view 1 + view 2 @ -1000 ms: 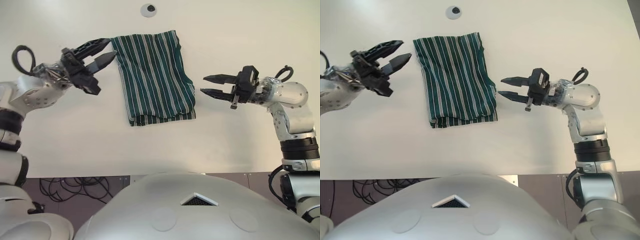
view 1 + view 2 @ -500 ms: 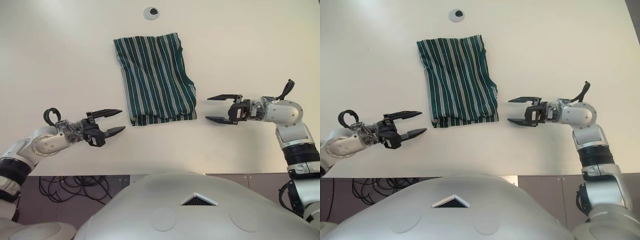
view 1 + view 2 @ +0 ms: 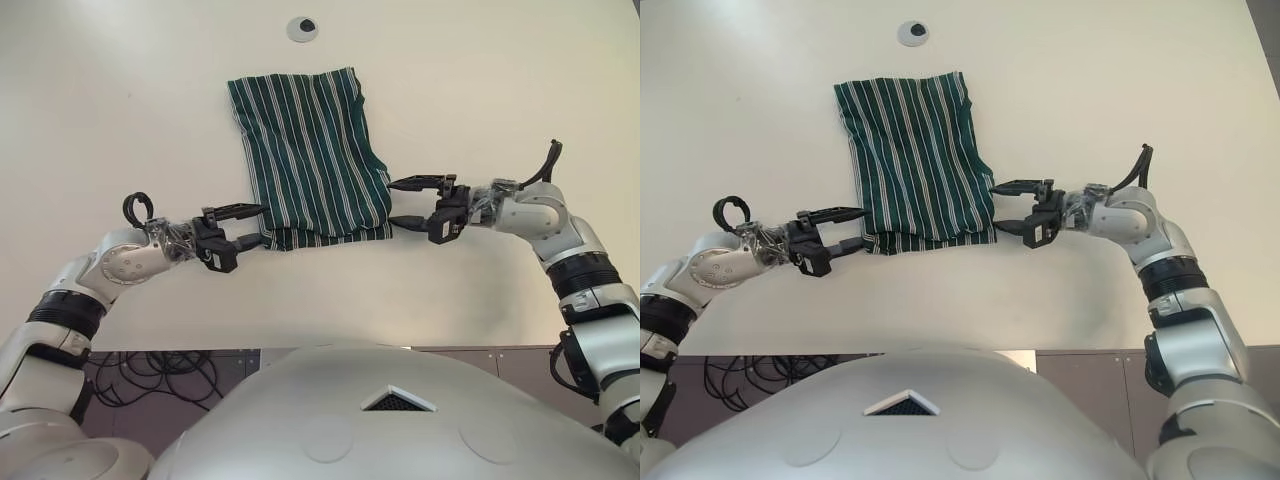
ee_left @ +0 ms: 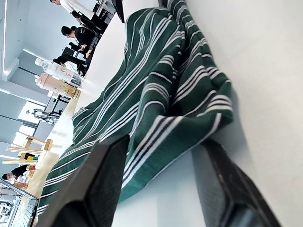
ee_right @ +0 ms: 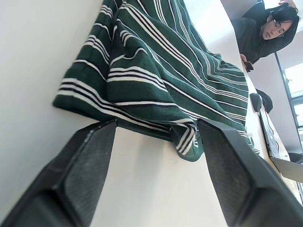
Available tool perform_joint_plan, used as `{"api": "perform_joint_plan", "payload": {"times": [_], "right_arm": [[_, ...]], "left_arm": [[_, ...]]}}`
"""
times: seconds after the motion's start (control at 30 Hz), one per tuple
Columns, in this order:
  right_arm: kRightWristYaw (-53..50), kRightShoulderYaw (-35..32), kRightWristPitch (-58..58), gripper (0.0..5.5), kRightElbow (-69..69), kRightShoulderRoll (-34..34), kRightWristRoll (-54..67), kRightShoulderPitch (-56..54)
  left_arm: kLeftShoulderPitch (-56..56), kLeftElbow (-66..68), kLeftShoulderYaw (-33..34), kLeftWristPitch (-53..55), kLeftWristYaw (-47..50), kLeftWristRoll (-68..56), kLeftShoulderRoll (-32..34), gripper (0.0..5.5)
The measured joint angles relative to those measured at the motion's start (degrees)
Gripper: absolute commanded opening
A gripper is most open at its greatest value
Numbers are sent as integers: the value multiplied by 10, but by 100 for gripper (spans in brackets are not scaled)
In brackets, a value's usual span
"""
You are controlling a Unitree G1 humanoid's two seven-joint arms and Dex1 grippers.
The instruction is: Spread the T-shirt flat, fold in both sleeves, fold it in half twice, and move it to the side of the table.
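Left end effector point(image 3: 258, 224) and right end effector point(image 3: 393, 203) flank T-shirt point(image 3: 310, 150) lying near-to-far.

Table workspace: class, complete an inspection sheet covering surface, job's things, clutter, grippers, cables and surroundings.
Surface: pale, flat table.
Job's things: green striped T-shirt, folded into a rectangle, lying mid-table.
Clutter: small round disc near the far edge.
Grippers: left gripper and right gripper both open, one at each near corner of the T-shirt.
Cables: black cables below the table's front edge.
Surroundings: bright room beyond the table.
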Motion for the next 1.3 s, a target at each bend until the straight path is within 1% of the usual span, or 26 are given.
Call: {"api": "perform_joint_plan", "payload": {"times": [0.07, 0.23, 0.3, 0.43, 0.57, 0.6, 0.87, 0.97, 1.03, 1.13, 1.23, 1.3], "right_arm": [[-15, 11, -11, 315, 9, 0, -12, -11], [-20, 43, -16, 221, 22, 1, -14, -28], [-20, 48, -16, 188, 24, 1, -14, -29], [-20, 63, -18, 105, 24, -1, -12, -29], [-20, 72, -18, 33, 25, -1, -12, -26], [-20, 74, -18, 2, 26, -1, -12, -26], [-11, 89, -14, 0, 31, -1, 13, -25], [45, 93, 24, 0, 22, 0, 100, -11], [126, 92, 101, 0, -18, -3, 198, 14], [234, 87, 244, 0, -97, -19, 313, 50], [328, 78, 369, 0, -178, -74, 378, 82], [365, 66, 432, 0, -236, -98, 415, 113]], "left_arm": [[-9, 6, 0, -2, -16, 1, -3, 157], [-24, 16, 1, -5, -51, -8, -3, 106], [-26, 16, 1, -6, -60, -13, -3, 89], [-28, 16, 5, -7, -69, -20, -4, 47], [-30, 17, 7, -7, -78, -28, -4, 18], [-30, 17, 7, -7, -78, -29, -4, 11], [-30, 17, 8, -7, -84, -34, -4, 9], [-28, 17, 6, -1, -110, -61, -6, 7], [6, -25, -8, 42, -182, -154, 4, 5], [60, -118, -26, 158, -303, -300, 31, 4], [100, -191, -20, 285, -420, -414, 73, 3], [120, -213, -2, 334, -461, -448, 78, 3]]}}
